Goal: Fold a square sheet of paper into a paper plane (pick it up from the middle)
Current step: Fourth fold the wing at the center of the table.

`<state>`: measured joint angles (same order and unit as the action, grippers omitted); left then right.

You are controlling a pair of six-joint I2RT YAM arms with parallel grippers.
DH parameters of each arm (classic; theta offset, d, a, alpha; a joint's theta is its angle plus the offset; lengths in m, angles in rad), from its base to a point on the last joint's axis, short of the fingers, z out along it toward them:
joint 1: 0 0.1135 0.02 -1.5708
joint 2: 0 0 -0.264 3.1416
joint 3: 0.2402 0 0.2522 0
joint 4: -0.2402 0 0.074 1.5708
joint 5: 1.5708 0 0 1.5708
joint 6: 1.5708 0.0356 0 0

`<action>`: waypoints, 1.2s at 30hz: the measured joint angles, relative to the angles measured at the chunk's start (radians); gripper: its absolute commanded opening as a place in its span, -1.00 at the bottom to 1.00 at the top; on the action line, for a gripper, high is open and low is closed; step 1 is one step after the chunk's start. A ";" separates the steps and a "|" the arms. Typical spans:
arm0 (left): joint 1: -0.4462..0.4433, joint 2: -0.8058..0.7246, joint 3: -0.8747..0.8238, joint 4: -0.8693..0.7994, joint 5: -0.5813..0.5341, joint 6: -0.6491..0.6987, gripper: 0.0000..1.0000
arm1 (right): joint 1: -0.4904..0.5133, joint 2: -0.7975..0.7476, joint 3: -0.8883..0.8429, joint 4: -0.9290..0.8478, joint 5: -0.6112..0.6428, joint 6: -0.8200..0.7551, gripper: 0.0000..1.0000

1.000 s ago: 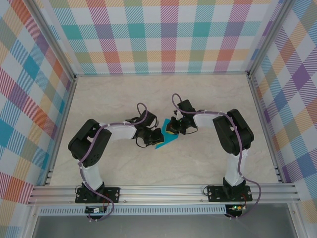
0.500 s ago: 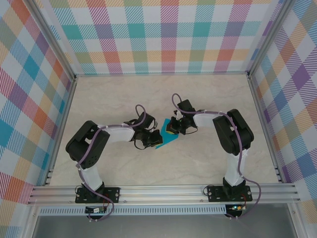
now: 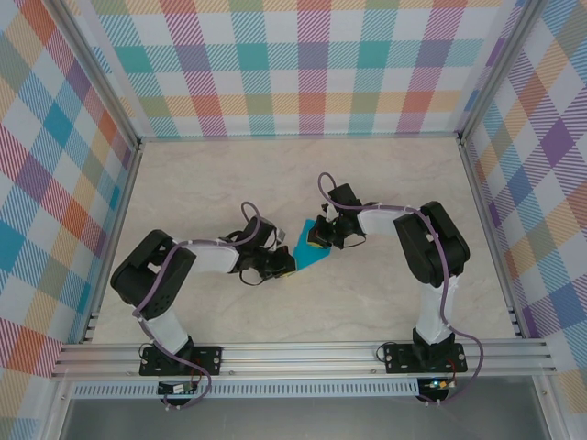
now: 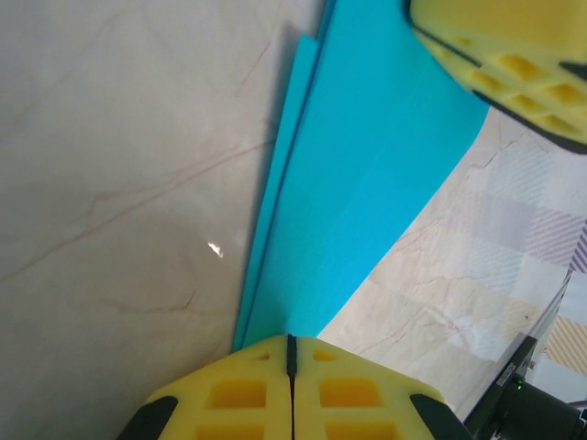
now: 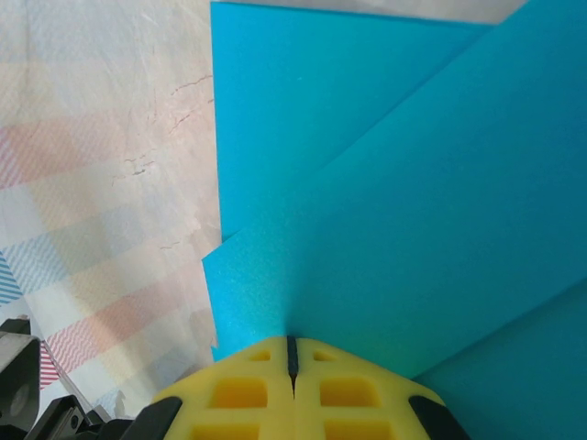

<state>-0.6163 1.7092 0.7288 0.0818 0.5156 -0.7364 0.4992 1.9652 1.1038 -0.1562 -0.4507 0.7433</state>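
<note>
top external shows the partly folded teal paper [image 3: 310, 259] flat on the table [image 3: 385, 183] between the arms. left end effector [image 3: 282, 267] and right end effector [image 3: 317, 241] are both closed, tips touching it; i cannot tell if either pinches a layer. it looks light, limp and easily creased, best taken near its middle fold. no writing or labels show.

Pale marble table [image 3: 229, 183], bright plaid walls [image 3: 312, 64]

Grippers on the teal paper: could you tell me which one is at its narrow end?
The left gripper: the folded teal paper tapers down to its shut fingertips, while the right gripper pinches the wider, layered part.
</note>
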 measured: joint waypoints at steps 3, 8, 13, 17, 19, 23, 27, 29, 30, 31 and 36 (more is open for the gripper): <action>0.004 -0.022 -0.019 -0.012 0.004 0.011 -0.98 | 0.000 0.000 0.000 -0.001 0.000 0.000 -1.00; 0.011 -0.056 -0.035 -0.050 0.019 0.027 -1.00 | 0.000 0.002 0.002 -0.003 0.000 -0.003 -1.00; 0.012 -0.133 -0.045 -0.003 0.014 0.013 -1.00 | 0.000 0.002 0.003 -0.004 0.000 -0.003 -1.00; 0.013 -0.153 -0.045 0.079 -0.006 -0.008 -1.00 | 0.000 0.002 0.004 -0.005 0.000 -0.003 -1.00; 0.013 -0.132 -0.043 0.097 -0.012 -0.014 -1.00 | 0.000 0.002 0.004 -0.006 -0.001 -0.003 -1.00; 0.013 -0.061 -0.033 0.105 -0.025 -0.027 -1.00 | 0.000 0.002 0.005 -0.006 -0.001 -0.003 -1.00; 0.013 -0.019 -0.031 0.092 -0.040 -0.030 -1.00 | 0.000 0.002 0.005 -0.006 -0.004 -0.003 -1.00; 0.013 -0.011 -0.029 0.076 -0.044 -0.030 -1.00 | 0.000 0.002 0.005 -0.005 -0.006 -0.003 -1.00; 0.013 -0.008 -0.026 0.074 -0.045 -0.029 -1.00 | 0.000 0.002 0.005 -0.003 -0.007 -0.003 -1.00; 0.013 -0.007 -0.023 0.066 -0.046 -0.029 -1.00 | -0.001 0.001 0.005 -0.003 -0.008 -0.006 -1.00; 0.010 -0.003 0.006 0.011 -0.061 -0.009 -1.00 | -0.001 -0.007 0.004 -0.005 -0.010 -0.047 -1.00</action>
<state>-0.6064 1.7065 0.7349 0.0929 0.4549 -0.7456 0.4984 1.9583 1.1080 -0.1612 -0.4610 0.6968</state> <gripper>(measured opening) 0.038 0.044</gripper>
